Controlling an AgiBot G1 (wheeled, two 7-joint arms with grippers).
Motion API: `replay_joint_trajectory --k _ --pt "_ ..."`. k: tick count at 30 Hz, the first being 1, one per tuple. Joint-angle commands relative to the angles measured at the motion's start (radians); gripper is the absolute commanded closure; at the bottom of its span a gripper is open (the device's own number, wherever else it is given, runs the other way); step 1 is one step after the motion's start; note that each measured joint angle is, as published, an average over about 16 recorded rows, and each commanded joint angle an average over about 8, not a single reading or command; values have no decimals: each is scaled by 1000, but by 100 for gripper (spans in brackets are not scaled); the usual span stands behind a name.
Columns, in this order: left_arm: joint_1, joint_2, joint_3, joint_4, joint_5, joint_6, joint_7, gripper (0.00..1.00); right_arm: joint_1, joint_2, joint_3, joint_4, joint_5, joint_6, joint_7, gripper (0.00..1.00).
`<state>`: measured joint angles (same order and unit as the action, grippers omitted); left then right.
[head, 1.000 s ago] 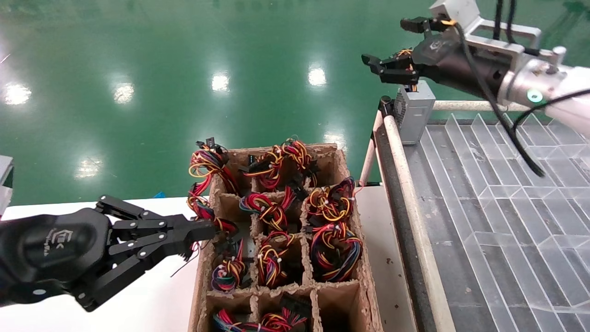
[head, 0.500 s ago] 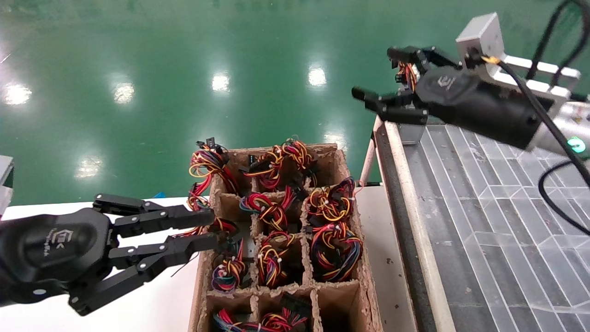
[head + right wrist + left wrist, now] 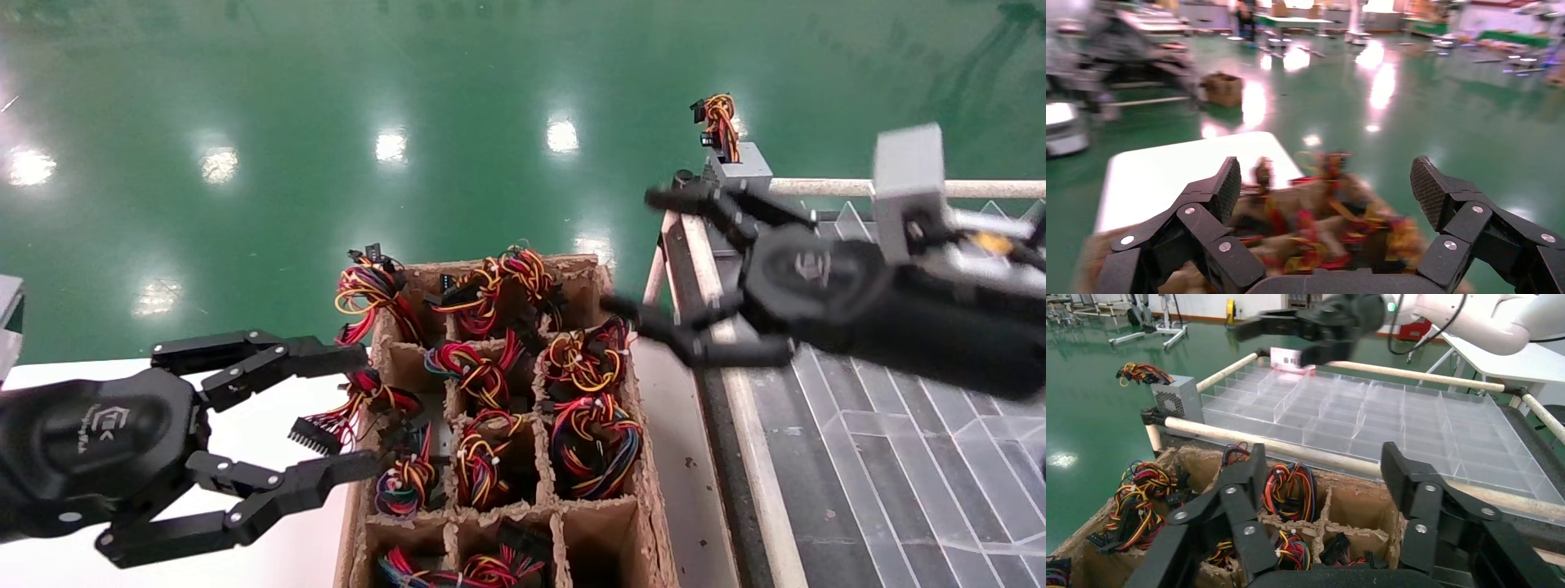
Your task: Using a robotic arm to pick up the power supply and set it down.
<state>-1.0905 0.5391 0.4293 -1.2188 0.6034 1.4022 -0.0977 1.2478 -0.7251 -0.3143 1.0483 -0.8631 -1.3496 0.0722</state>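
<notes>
The power supply (image 3: 739, 170), a small grey box with a vent face, stands upright at the far left corner of the clear tray, its wire bundle (image 3: 719, 118) sticking up. It also shows in the left wrist view (image 3: 1176, 399). My right gripper (image 3: 633, 251) is open and empty, apart from the box and nearer to me, over the gap between tray and crate; the right wrist view shows it (image 3: 1326, 174) above blurred wires. My left gripper (image 3: 359, 412) is half open at the crate's left wall, and in its own view (image 3: 1322, 459) nothing lies between the fingers.
A cardboard crate (image 3: 609, 282) with compartments full of coloured wire bundles sits on the white table (image 3: 270, 531). A clear divider tray (image 3: 899, 392) with pale rails (image 3: 735, 392) lies to the right. A black connector (image 3: 315, 433) hangs off the crate's left side. Green floor lies beyond.
My right gripper has drawn away from the power supply, moving level toward the crate; the box stays at the tray corner. My left gripper has opened halfway.
</notes>
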Motion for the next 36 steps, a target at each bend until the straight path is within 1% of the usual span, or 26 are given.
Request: replay_joint_trajectory --k 1,7,14,17,36 --pt "0 0 0 0 0 0 0 0 -31 20 6 42 23 -26 20 0" --pt "0 0 0 0 0 0 0 0 -120 79 24 164 92 -102 80 0" --pt "0 0 0 0 0 0 0 0 -190 125 38 259 146 -161 122 0" --pt "0 0 0 0 0 0 0 0 -202 132 41 275 156 -171 128 0" --pt "0 0 0 0 0 0 0 0 -178 117 36 242 137 -150 117 0"
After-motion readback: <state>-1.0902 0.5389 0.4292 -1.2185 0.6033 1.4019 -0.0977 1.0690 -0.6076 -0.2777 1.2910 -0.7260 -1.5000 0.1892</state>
